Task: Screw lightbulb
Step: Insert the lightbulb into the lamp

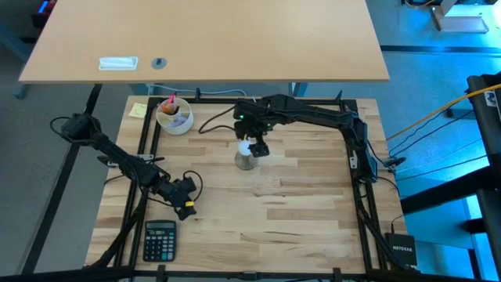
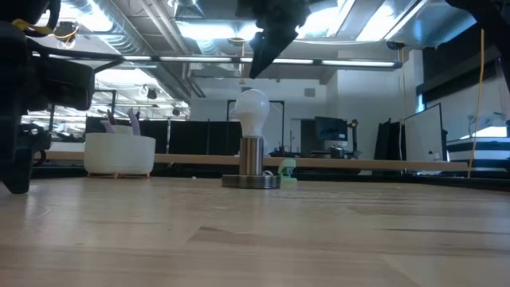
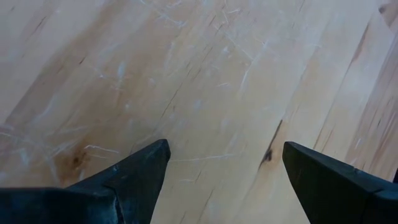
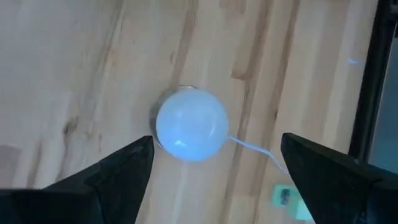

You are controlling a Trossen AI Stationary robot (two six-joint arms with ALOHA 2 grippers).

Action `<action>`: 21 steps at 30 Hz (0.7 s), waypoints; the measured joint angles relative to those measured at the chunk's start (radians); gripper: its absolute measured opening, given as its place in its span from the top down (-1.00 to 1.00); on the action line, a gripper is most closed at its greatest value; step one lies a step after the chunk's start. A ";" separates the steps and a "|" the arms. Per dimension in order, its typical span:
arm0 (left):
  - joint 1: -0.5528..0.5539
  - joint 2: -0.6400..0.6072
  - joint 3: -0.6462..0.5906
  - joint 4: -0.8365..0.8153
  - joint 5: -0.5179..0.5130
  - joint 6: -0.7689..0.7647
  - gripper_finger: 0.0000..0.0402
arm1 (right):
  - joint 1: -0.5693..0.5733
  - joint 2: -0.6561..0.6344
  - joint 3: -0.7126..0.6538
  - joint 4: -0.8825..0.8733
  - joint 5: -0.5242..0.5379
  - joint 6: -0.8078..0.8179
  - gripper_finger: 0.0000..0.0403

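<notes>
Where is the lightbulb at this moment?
In the high view, the lightbulb stands upright in the metal socket base near the table's middle, toward the far edge. The right gripper hangs open just above it, not touching.

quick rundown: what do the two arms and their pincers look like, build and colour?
Both arms are dark, slim and jointed, with black cables along the links. The left pincer carries a small yellow mark; its wedge-shaped fingers are matte black. The right pincer has a green light on its wrist housing and the same dark tapered fingers.
</notes>
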 joint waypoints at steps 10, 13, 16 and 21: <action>0.000 0.000 0.000 -0.002 0.001 -0.005 -0.54 | 0.000 0.008 0.000 0.060 -0.064 0.064 -0.75; 0.000 0.000 0.000 -0.004 0.002 -0.002 -0.54 | -0.001 0.008 0.000 0.071 -0.060 0.088 -0.75; 0.000 0.000 0.000 -0.013 0.003 -0.003 -0.54 | 0.001 0.008 0.000 0.064 -0.031 0.117 -0.75; 0.000 0.000 0.000 -0.020 0.003 -0.006 -0.54 | 0.013 0.008 0.000 0.063 0.017 0.194 -0.75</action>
